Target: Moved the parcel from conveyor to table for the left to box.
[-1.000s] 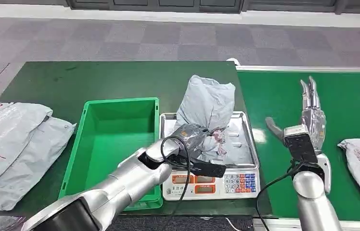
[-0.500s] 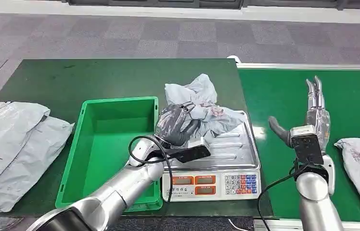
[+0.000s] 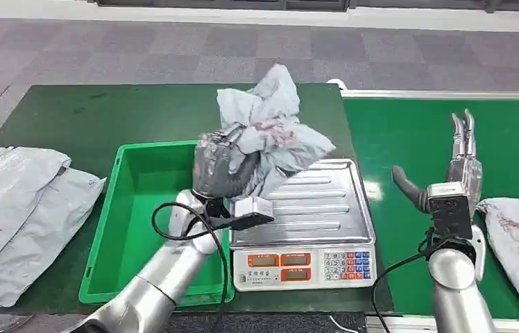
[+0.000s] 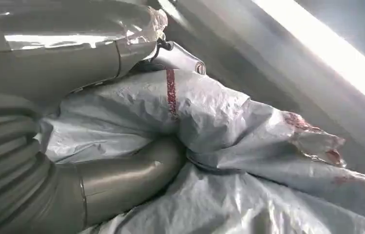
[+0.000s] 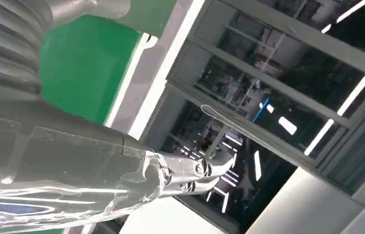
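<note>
Parcel (image 3: 270, 132) within left fingers (image 3: 218, 166)

Head view looks down; wrist views close.

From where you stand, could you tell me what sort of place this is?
Probably a parcel sorting or packing station: a weighing scale beside a green crate, a green conveyor belt, and grey mailer bags, one parcel gripped by the left hand.
</note>
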You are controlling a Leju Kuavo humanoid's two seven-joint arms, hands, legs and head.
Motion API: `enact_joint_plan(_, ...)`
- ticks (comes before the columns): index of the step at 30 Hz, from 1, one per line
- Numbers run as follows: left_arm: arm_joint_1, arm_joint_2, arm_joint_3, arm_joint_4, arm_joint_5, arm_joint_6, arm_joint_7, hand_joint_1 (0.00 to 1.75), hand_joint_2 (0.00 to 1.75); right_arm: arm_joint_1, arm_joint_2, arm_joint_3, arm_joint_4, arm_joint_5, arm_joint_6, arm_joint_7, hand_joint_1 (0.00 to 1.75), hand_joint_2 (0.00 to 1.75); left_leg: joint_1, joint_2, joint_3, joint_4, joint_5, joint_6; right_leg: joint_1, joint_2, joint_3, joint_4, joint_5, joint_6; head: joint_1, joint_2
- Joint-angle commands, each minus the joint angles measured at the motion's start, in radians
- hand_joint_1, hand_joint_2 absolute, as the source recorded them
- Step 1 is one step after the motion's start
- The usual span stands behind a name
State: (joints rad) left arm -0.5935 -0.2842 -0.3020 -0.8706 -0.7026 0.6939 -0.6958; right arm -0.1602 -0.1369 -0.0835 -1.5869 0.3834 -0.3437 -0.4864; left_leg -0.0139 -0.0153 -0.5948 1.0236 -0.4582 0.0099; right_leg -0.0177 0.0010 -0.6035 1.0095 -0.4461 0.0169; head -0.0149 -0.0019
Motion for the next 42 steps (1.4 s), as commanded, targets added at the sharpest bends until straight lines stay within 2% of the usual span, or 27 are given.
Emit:
enact_joint_plan(1, 0.090, 0.107, 0.301, -0.190, -0.266, 0.004, -0.002, 1.75, 1.75, 0.056, -0.038, -0.027, -0.012, -0.032, -0.019, -0.024, 0.00, 1.75, 0.002, 0.006, 0.005, -0.003, -0.001, -0.003, 0.002, 0.004, 0.003, -0.003, 0.001, -0.002, 0.000, 0.000)
enact_joint_plan(2, 0.103, 0.140, 0.334, -0.139, -0.373, 0.004, 0.079, 1.75, 1.75, 0.081, -0.032, -0.040, -0.036, -0.023, -0.024, -0.028, 0.00, 1.75, 0.002, 0.006, 0.006, -0.004, 0.000, -0.004, 0.002, 0.005, 0.004, -0.004, 0.001, -0.003, 0.000, 0.000)
enact_joint_plan(3, 0.117, 0.170, 0.338, -0.126, -0.368, 0.004, 0.089, 1.75, 1.75, 0.096, -0.033, -0.048, -0.055, -0.014, -0.020, -0.019, 0.00, 1.75, 0.001, 0.004, 0.005, -0.003, 0.000, -0.002, 0.001, 0.003, 0.004, -0.003, 0.000, -0.002, 0.000, 0.000)
enact_joint_plan(5, 0.139, 0.250, 0.267, -0.082, -0.242, -0.017, 0.117, 1.75, 1.75, 0.113, -0.043, -0.066, -0.079, -0.021, -0.020, -0.021, 0.00, 1.75, 0.001, 0.006, 0.009, -0.007, 0.000, -0.004, 0.001, 0.005, 0.007, -0.006, 0.000, -0.003, 0.000, 0.000)
enact_joint_plan(7, 0.198, 0.318, 0.236, -0.154, -0.174, -0.051, 0.148, 1.75, 1.75, 0.110, -0.058, -0.088, -0.089, -0.031, 0.000, -0.012, 0.00, 1.75, 0.001, 0.007, 0.009, -0.006, -0.001, -0.004, 0.001, 0.006, 0.006, -0.005, 0.000, -0.003, 0.000, 0.000)
enact_joint_plan(9, 0.253, 0.383, 0.184, -0.198, -0.211, -0.180, 0.239, 1.75, 1.75, 0.109, -0.067, -0.104, -0.083, -0.033, 0.012, -0.012, 0.00, 1.75, 0.002, 0.012, 0.008, -0.005, -0.002, -0.005, 0.002, 0.009, 0.004, -0.004, 0.000, -0.004, 0.000, 0.000)
enact_joint_plan(10, 0.282, 0.414, 0.150, -0.200, -0.238, -0.301, 0.279, 1.75, 1.75, 0.114, -0.070, -0.113, -0.079, -0.032, 0.020, -0.018, 0.00, 1.75, 0.001, 0.012, 0.005, -0.003, -0.002, -0.003, 0.001, 0.009, 0.000, -0.002, 0.000, -0.003, 0.000, 0.000)
enact_joint_plan(11, 0.302, 0.416, 0.148, -0.202, -0.241, -0.318, 0.284, 1.75, 1.75, 0.117, -0.070, -0.117, -0.077, -0.033, 0.022, -0.022, 0.00, 1.75, 0.001, 0.015, 0.006, -0.004, -0.003, -0.004, 0.002, 0.012, 0.001, -0.002, 0.000, -0.003, 0.000, 0.000)
enact_joint_plan(14, 0.307, 0.413, 0.143, -0.197, -0.247, -0.313, 0.281, 1.75, 1.75, 0.119, -0.066, -0.118, -0.075, -0.035, 0.023, -0.025, 0.00, 1.75, 0.002, 0.009, 0.003, -0.002, -0.002, -0.003, 0.001, 0.007, 0.000, -0.001, -0.001, -0.002, 0.000, 0.000)
enact_joint_plan(19, 0.294, 0.408, 0.140, -0.193, -0.249, -0.317, 0.283, 1.75, 1.75, 0.117, -0.064, -0.117, -0.075, -0.034, 0.021, -0.026, 0.00, 1.75, 0.002, 0.011, 0.005, -0.003, -0.003, -0.004, 0.002, 0.008, 0.002, -0.003, -0.001, -0.003, 0.000, 0.000)
enact_joint_plan(21, 0.310, 0.428, 0.114, -0.189, -0.284, -0.450, 0.341, 1.75, 1.75, 0.116, -0.066, -0.119, -0.075, -0.029, 0.024, -0.029, 0.00, 1.75, 0.001, 0.011, 0.006, -0.004, -0.003, -0.004, 0.001, 0.008, 0.002, -0.003, 0.000, -0.003, 0.000, 0.000)
enact_joint_plan(22, 0.312, 0.442, 0.099, -0.165, -0.291, -0.586, 0.392, 1.75, 1.75, 0.106, -0.068, -0.119, -0.069, -0.027, 0.031, -0.025, 0.00, 1.75, 0.002, 0.012, 0.007, -0.004, -0.003, -0.005, 0.002, 0.009, 0.003, -0.003, 0.000, -0.004, 0.000, 0.000)
enact_joint_plan(25, 0.295, 0.474, 0.067, -0.057, -0.337, -0.744, 0.449, 1.75, 1.75, 0.072, -0.071, -0.121, -0.045, -0.007, 0.051, -0.005, 0.00, 1.75, 0.001, 0.013, 0.007, -0.004, -0.003, -0.005, 0.001, 0.010, 0.002, -0.003, 0.000, -0.004, 0.000, 0.000)
enact_joint_plan(28, 0.281, 0.485, 0.070, -0.009, -0.337, -0.755, 0.447, 1.75, 1.75, 0.071, -0.066, -0.131, -0.046, -0.003, 0.051, 0.004, 0.00, 1.75, 0.001, 0.016, 0.011, -0.009, -0.003, -0.006, 0.002, 0.013, 0.004, -0.005, 0.001, -0.005, 0.000, 0.000)
enact_joint_plan(30, 0.289, 0.484, 0.084, -0.047, -0.326, -0.738, 0.434, 1.75, 1.75, 0.080, -0.055, -0.147, -0.062, 0.003, 0.056, 0.014, 0.00, 1.75, 0.001, 0.014, 0.013, -0.008, -0.003, -0.006, 0.001, 0.012, 0.005, -0.003, 0.000, -0.005, 0.000, 0.000)
enact_joint_plan(31, 0.297, 0.476, 0.096, -0.083, -0.321, -0.731, 0.429, 0.00, 1.75, 0.091, -0.047, -0.158, -0.070, 0.008, 0.059, 0.019, 0.00, 1.75, 0.001, 0.015, 0.014, -0.010, -0.003, -0.007, 0.002, 0.012, 0.006, -0.004, 0.000, -0.006, 0.000, 0.000)
enact_joint_plan(33, 0.322, 0.435, 0.155, -0.177, -0.236, -0.642, 0.341, 0.00, 1.75, 0.107, -0.037, -0.177, -0.077, 0.020, 0.062, 0.021, 0.00, 1.75, 0.001, 0.014, 0.016, -0.010, -0.004, -0.009, 0.001, 0.012, 0.007, -0.002, -0.002, -0.008, 0.000, 0.000)
enact_joint_plan(36, 0.338, 0.370, 0.241, -0.298, -0.066, -0.551, 0.276, 0.00, 1.75, 0.107, -0.037, -0.186, -0.068, 0.027, 0.060, 0.021, 0.00, 1.75, 0.001, 0.014, 0.015, -0.012, -0.008, -0.013, 0.001, 0.012, 0.012, -0.001, -0.005, -0.012, 0.000, 0.000)
enact_joint_plan(39, 0.337, 0.368, 0.238, -0.325, -0.050, -0.545, 0.276, 0.00, 1.75, 0.093, -0.043, -0.186, -0.051, 0.025, 0.061, 0.022, 0.00, 1.75, 0.003, 0.013, 0.015, -0.012, -0.007, -0.014, 0.003, 0.011, 0.012, -0.003, -0.005, -0.014, 0.000, 0.000)
enact_joint_plan(40, 0.338, 0.369, 0.238, -0.325, -0.050, -0.545, 0.276, 0.00, 1.75, 0.091, -0.043, -0.185, -0.051, 0.025, 0.061, 0.022, 0.00, 1.75, 0.002, 0.014, 0.024, -0.012, -0.006, -0.016, 0.002, 0.012, 0.012, -0.002, -0.006, -0.014, 0.000, 0.000)
enact_joint_plan(41, 0.340, 0.370, 0.238, -0.323, -0.050, -0.545, 0.276, 0.00, 1.75, 0.090, -0.043, -0.185, -0.051, 0.025, 0.061, 0.022, 0.00, 1.75, 0.003, 0.013, 0.024, -0.013, -0.006, -0.016, 0.003, 0.011, 0.012, -0.003, -0.006, -0.015, 0.000, 0.000)
enact_joint_plan(42, 0.345, 0.349, 0.268, -0.335, 0.024, -0.500, 0.222, 0.00, 1.75, 0.084, -0.050, -0.180, -0.040, 0.019, 0.064, 0.025, 0.00, 1.75, 0.003, 0.013, 0.024, -0.012, -0.006, -0.015, 0.003, 0.011, 0.012, -0.001, -0.006, -0.014, 0.000, 0.000)
